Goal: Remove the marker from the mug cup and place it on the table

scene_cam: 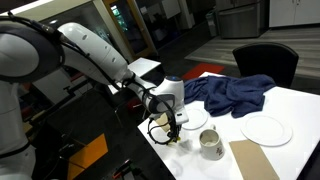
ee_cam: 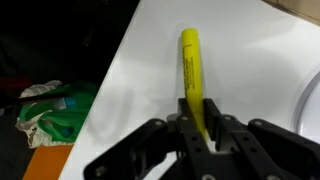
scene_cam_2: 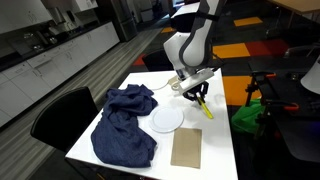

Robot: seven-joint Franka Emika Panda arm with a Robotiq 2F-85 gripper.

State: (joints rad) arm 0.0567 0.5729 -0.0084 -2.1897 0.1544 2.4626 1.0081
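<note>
My gripper (ee_cam: 200, 128) is shut on the yellow-green marker (ee_cam: 190, 65), which sticks out from between the fingers over the white table (ee_cam: 250, 70) near its edge. In both exterior views the gripper (scene_cam: 172, 126) (scene_cam_2: 198, 92) hangs low over the table's corner with the marker (scene_cam: 176, 138) (scene_cam_2: 206, 108) pointing down at the top; I cannot tell if it touches. The pale mug cup (scene_cam: 211, 145) stands on the table (scene_cam: 290, 110) just beside the gripper, with nothing in it that I can see. The mug is hidden in the exterior view that shows the table (scene_cam_2: 215, 145) from its far side.
A blue cloth (scene_cam: 235, 93) (scene_cam_2: 125, 125) lies bunched on the table. Round white plates (scene_cam: 266, 129) (scene_cam_2: 167, 119) and a brown sheet (scene_cam: 255, 160) (scene_cam_2: 187, 148) lie near it. A dark chair (scene_cam: 268, 60) stands at the table. A green bag (ee_cam: 50, 105) (scene_cam_2: 250, 115) sits on the floor past the edge.
</note>
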